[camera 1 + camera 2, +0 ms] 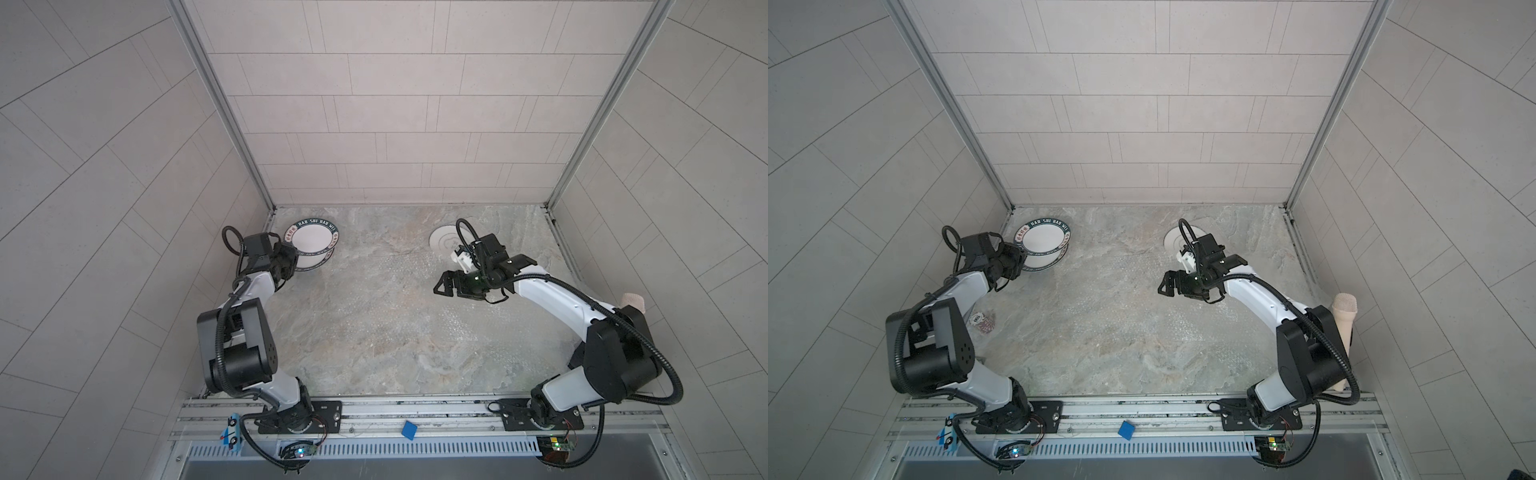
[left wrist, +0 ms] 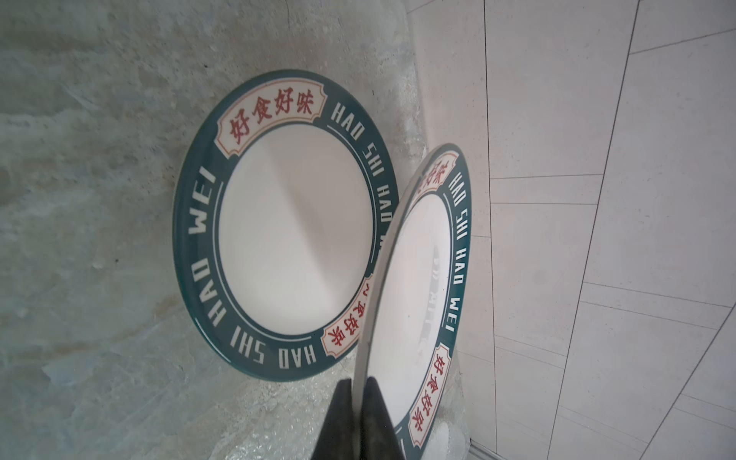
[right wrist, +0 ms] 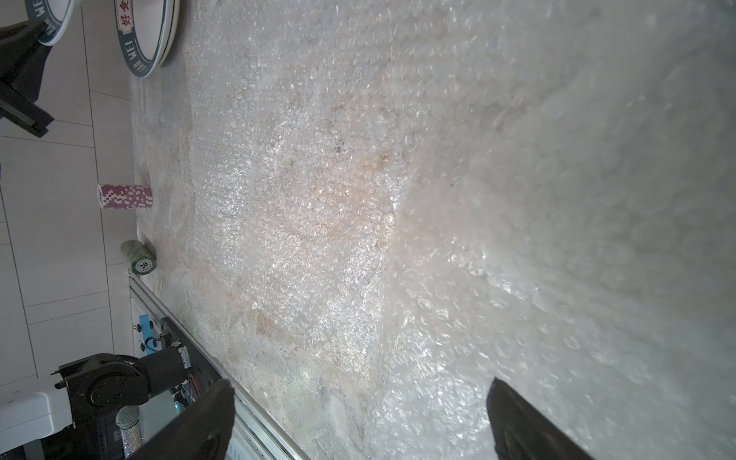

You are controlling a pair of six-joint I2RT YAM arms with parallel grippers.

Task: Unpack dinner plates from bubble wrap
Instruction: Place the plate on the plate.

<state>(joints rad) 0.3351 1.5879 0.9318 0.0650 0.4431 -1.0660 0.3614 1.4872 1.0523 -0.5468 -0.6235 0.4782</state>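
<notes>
Left tool point(image 2: 358, 384) fingers, closest in the left wrist view, are pinching the rim of a tilted green-rimmed plate point(image 2: 414, 286), holding it over its flat twin plate point(image 2: 294, 231) beside the wall. Through the right wrist view, the right tool point(image 3: 360, 384) is hanging spread wide over loose bubble wrap point(image 3: 438, 199) lying across the table point(image 3: 302, 398). In both top views a bare grey-ringed plate point(image 1: 444, 240) is sitting at the far side. Three plates are looking unwrapped; I am finding no fourth.

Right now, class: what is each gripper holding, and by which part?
The left gripper is shut on the tilted green-rimmed plate, pinching its rim. The right gripper is open and holds nothing.
</notes>
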